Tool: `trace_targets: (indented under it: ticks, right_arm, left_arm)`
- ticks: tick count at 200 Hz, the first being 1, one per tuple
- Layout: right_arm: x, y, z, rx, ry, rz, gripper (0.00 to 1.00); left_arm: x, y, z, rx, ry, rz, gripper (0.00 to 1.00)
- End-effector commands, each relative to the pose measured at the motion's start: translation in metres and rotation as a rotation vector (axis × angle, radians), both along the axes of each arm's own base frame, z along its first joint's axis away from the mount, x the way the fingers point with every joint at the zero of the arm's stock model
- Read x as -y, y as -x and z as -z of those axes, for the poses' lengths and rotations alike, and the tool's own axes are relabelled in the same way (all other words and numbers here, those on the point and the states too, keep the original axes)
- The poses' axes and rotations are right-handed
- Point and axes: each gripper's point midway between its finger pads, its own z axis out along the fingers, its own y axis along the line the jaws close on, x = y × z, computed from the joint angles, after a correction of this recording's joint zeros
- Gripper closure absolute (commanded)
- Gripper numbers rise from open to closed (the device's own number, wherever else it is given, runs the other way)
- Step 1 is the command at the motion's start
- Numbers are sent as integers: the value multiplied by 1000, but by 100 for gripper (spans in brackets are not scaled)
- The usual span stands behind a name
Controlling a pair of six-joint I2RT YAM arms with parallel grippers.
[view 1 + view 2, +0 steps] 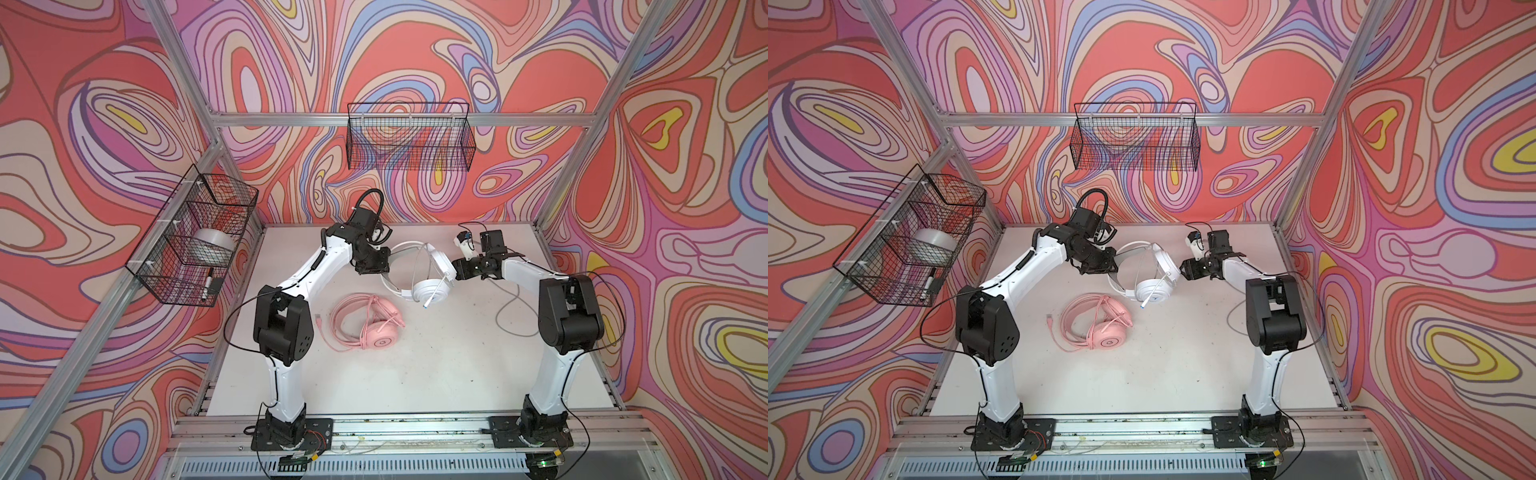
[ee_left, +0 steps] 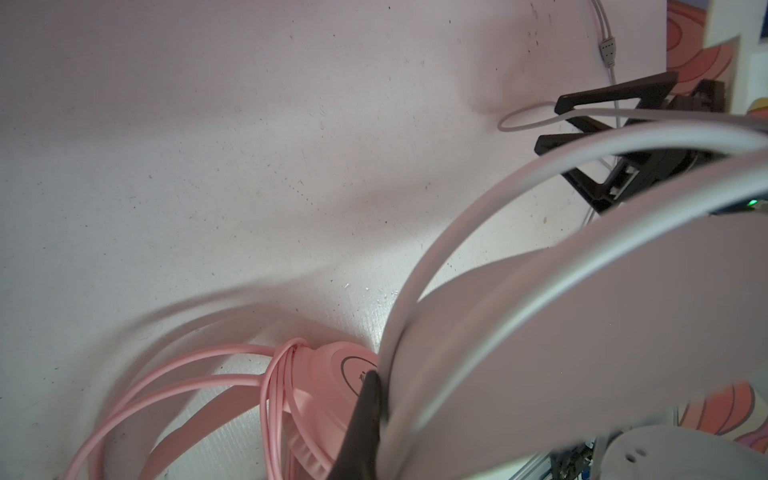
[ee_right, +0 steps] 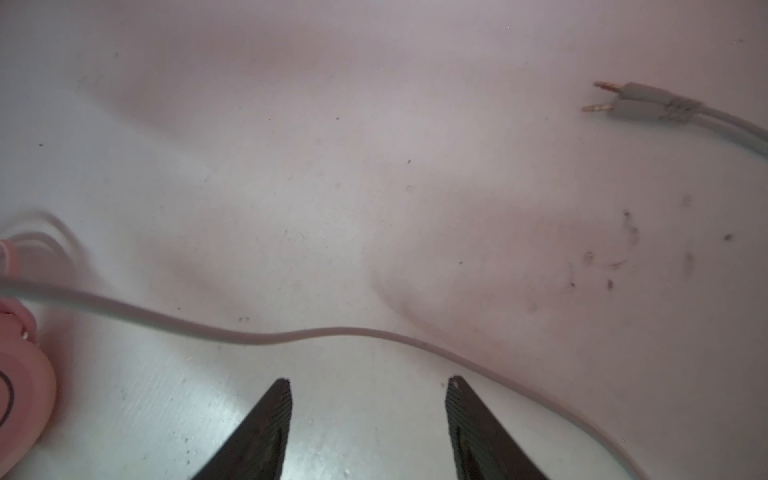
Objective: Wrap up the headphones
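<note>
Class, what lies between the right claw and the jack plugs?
In the right wrist view, the grey cable crosses between the right claw and the plugs; the rest is bare table.

Likely a robotics lab cell: aluminium frame (image 1: 291, 119), printed walls (image 1: 415, 50), wire basket (image 1: 409, 154).

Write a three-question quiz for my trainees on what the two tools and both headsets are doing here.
1. True or false: the pink headset lies on the table, free of both tools.
2. Fill in: the right tool is ____, with nothing between its jaws.
3. Which holds the white headset by its headband? A) left tool B) right tool C) neither

Key: 1 true; 2 open; 3 A.
</note>
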Motion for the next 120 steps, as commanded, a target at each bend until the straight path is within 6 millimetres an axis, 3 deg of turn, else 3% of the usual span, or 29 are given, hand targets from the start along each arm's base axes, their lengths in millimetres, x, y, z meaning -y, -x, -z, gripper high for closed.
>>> trace_targets:
  ticks: [1,22,54,120]
  right_arm:
    - [42,3,5,-91,171,76,38]
    - [74,7,16,-204,275,147,38]
    - [105,11,27,-278,355,218,40]
    - [135,28,59,-418,374,271,45]
  left_arm:
    - [5,6,-30,35,62,14,100]
    - [6,6,-30,32,65,14,100]
    - [5,4,-31,37,61,12,100]
    - [6,2,-31,32,66,7,100]
